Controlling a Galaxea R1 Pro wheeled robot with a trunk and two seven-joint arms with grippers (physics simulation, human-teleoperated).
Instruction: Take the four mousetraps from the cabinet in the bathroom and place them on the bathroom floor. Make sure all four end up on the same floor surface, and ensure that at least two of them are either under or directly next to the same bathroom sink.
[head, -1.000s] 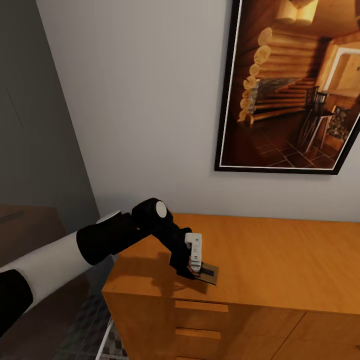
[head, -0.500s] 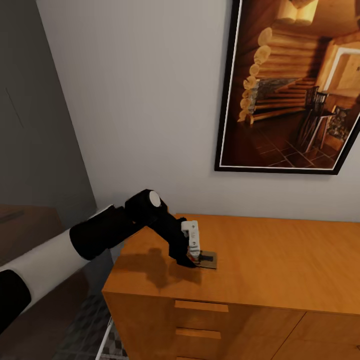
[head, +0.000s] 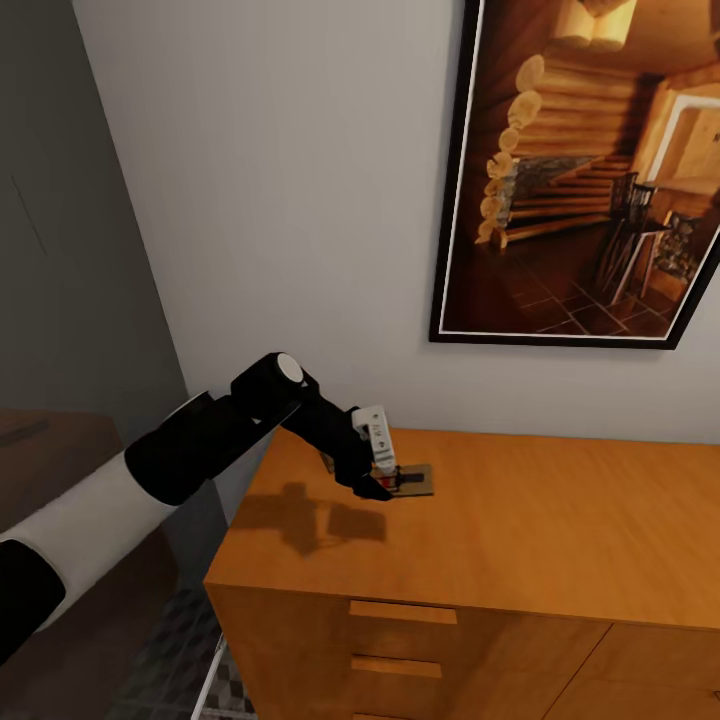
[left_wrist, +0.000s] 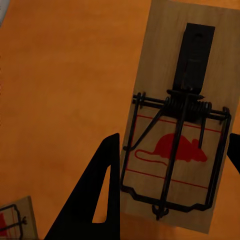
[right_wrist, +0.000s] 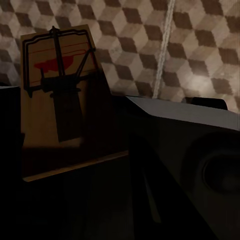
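Up in the head view, the black-and-white left arm reaches over the long orange-brown wooden cabinet (head: 520, 520), and the left gripper (head: 385, 487) holds a small flat tan mousetrap (head: 412, 482) above the cabinet's top near its back-left corner. The gripper's shadow falls on the wood beside it. A large dark-framed picture of a log-cabin interior (head: 590, 170) hangs on the pale wall above the cabinet. Two slim wooden bar handles show on the drawer fronts below, and a strip of cube-patterned tiled bathroom floor (head: 185, 650) is visible past the cabinet's left end.

From the left wrist view, the same trap (left_wrist: 180, 115) is held above the orange wood, its dark wire spring and a red mouse print plain to see. The two black jaws stand apart, one on each long side of the board, holding it by its edges. The corner of a second mousetrap (left_wrist: 15, 220) peeks in at the frame's edge, well apart from the first.

Over in the right wrist view, another tan mousetrap with a red print (right_wrist: 60, 95) stands against dark robot parts, with the brown, beige and white cube tiles (right_wrist: 200, 55) behind it. The right jaws are too dark to read, so their state cannot be told.
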